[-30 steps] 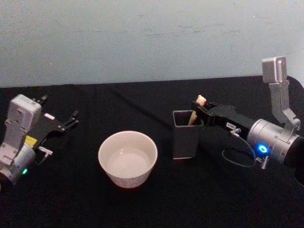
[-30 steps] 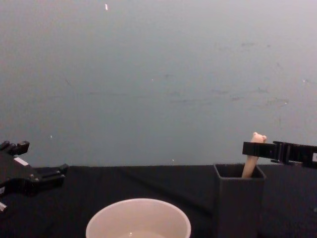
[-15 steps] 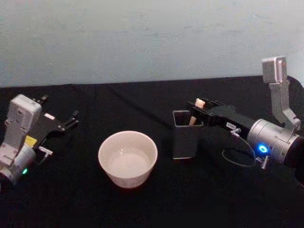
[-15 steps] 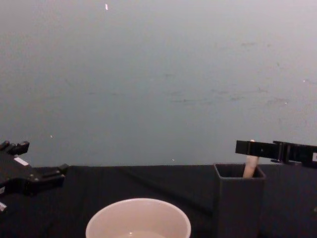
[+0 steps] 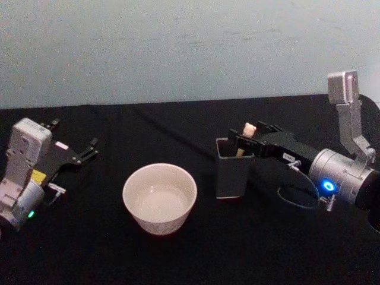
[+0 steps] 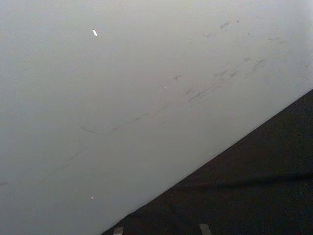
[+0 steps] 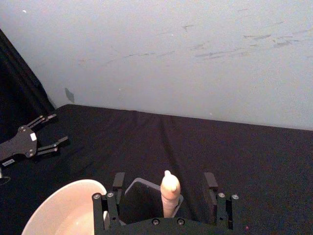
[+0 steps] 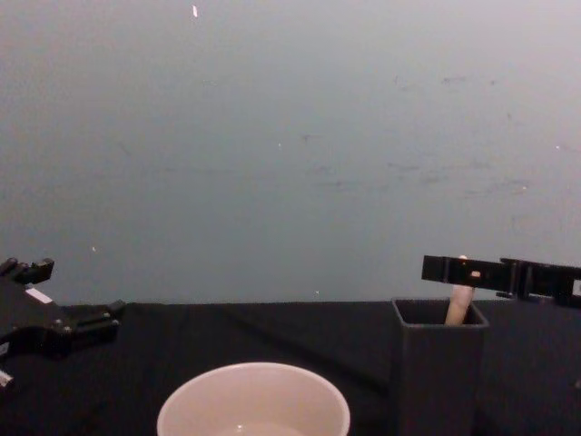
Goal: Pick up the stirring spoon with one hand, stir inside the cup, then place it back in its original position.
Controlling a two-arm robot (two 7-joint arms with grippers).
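The stirring spoon (image 5: 250, 127) stands in the dark grey holder box (image 5: 231, 175), its pale handle (image 7: 169, 188) sticking up above the rim. My right gripper (image 5: 246, 134) is open at the holder's mouth, one finger on each side of the handle and neither touching it. From the chest view a finger (image 8: 449, 270) crosses in front of the spoon's top. The cream-white cup (image 5: 159, 199) sits on the black table to the left of the holder. My left gripper (image 5: 74, 133) rests open at the far left, well away from the cup.
A black cloth (image 5: 178, 255) covers the table, which ends at a pale blue-grey wall (image 5: 178, 47). A thin cable (image 5: 297, 199) loops under the right wrist. Bare cloth lies between the cup and the left arm and in front of the cup.
The spoon has sunk lower into the holder. My right gripper has let go of the handle and opened. The left arm has stayed still.
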